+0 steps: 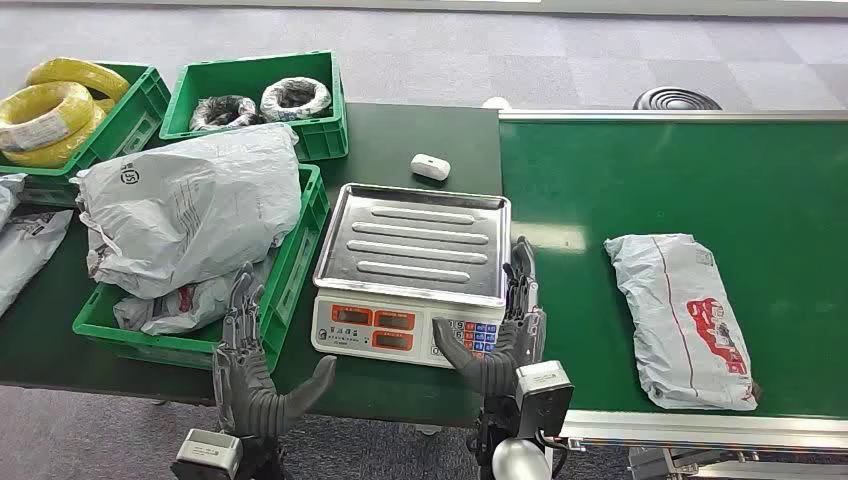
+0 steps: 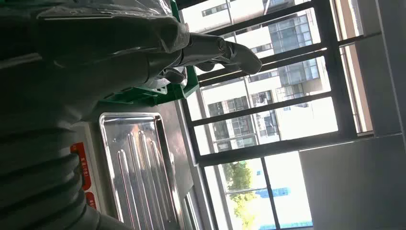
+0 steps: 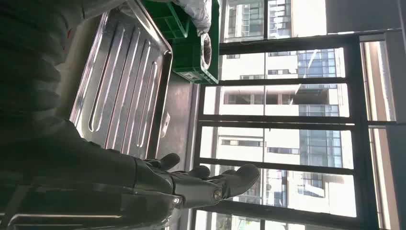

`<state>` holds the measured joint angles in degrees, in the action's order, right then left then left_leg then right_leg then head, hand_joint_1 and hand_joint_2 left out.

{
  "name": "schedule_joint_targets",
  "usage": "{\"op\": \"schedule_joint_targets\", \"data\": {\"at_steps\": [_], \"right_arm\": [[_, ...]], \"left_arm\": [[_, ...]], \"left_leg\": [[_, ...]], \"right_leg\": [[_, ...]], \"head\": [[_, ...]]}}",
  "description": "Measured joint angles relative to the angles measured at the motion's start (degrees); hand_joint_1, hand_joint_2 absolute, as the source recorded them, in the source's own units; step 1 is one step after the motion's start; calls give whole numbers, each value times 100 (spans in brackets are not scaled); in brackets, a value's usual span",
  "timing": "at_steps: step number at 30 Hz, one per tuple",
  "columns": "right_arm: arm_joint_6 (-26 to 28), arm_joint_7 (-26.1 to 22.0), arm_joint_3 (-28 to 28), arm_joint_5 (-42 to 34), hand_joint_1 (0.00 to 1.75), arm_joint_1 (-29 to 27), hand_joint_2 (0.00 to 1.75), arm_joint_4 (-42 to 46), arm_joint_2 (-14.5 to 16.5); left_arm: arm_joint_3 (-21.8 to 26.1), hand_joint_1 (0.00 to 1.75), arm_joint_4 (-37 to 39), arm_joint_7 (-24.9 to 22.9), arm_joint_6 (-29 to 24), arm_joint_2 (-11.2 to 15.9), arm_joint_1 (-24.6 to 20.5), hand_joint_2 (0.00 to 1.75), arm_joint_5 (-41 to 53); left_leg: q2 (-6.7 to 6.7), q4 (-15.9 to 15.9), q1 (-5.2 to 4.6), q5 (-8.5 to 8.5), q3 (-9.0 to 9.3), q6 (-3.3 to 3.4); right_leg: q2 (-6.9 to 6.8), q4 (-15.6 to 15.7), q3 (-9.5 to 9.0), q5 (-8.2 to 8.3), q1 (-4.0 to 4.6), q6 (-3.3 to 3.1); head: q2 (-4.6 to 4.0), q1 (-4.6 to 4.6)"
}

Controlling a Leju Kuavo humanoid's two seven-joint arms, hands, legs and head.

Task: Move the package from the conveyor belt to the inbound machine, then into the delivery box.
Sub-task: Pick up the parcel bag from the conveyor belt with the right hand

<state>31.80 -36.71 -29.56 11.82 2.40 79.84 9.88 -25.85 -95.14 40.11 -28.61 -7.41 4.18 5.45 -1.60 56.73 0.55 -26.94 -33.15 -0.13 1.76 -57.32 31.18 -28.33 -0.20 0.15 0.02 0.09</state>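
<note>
Package, a soft grey poly mailer, lay flat on the conveyor belt well right of the scale, likely light, floppy and slick, best pinched at an edge; left hand and right hand were open, empty.

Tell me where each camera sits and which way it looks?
Head view: high on the robot, looking down at the scale, belt and package; both hands show, left hand, right hand.
Left wrist view: behind the left hand, facing windows.
Right wrist view: behind the right hand, facing windows too.
All three share the scale's steel tray.
</note>
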Motion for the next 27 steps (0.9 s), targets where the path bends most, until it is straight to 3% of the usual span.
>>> {"op": "schedule_joint_targets", "data": {"at_steps": [4,7,11,17,24,27], "right_arm": [[183,12,7,156,0,-1,175,0,0],[619,116,235,1044,0,-32,175,-1,64],[802,195,1442,2616,0,-19,175,-213,421],[817,76,3370,3609,0,164,175,-964,797],[817,768,4572,4712,0,457,175,-1616,959],[817,774,5056,5080,0,608,175,-1901,981]], "left_arm": [[2,0,0,0,0,-2,1,175,-6],[10,0,1,0,24,-2,21,175,-6],[86,0,31,0,142,-50,72,175,-28],[193,0,175,0,253,-160,31,175,-102],[323,0,424,0,235,-264,-119,175,-240],[387,0,497,0,248,-306,-163,175,-257]], "left_leg": [[0,0,0,0,0,0],[0,0,0,0,0,0],[-2,0,0,0,1,0],[-3,1,-2,1,1,1],[-2,1,0,0,1,0],[-2,1,0,0,1,0]], "right_leg": [[0,0,1,0,0,0],[0,0,1,0,0,0],[-1,0,0,0,0,0],[-3,0,-2,1,-3,1],[-2,0,2,1,-1,1],[-2,0,2,1,-1,1]], "head": [[0,0],[0,1],[0,-2],[0,-1],[0,-1],[0,-1]]}}
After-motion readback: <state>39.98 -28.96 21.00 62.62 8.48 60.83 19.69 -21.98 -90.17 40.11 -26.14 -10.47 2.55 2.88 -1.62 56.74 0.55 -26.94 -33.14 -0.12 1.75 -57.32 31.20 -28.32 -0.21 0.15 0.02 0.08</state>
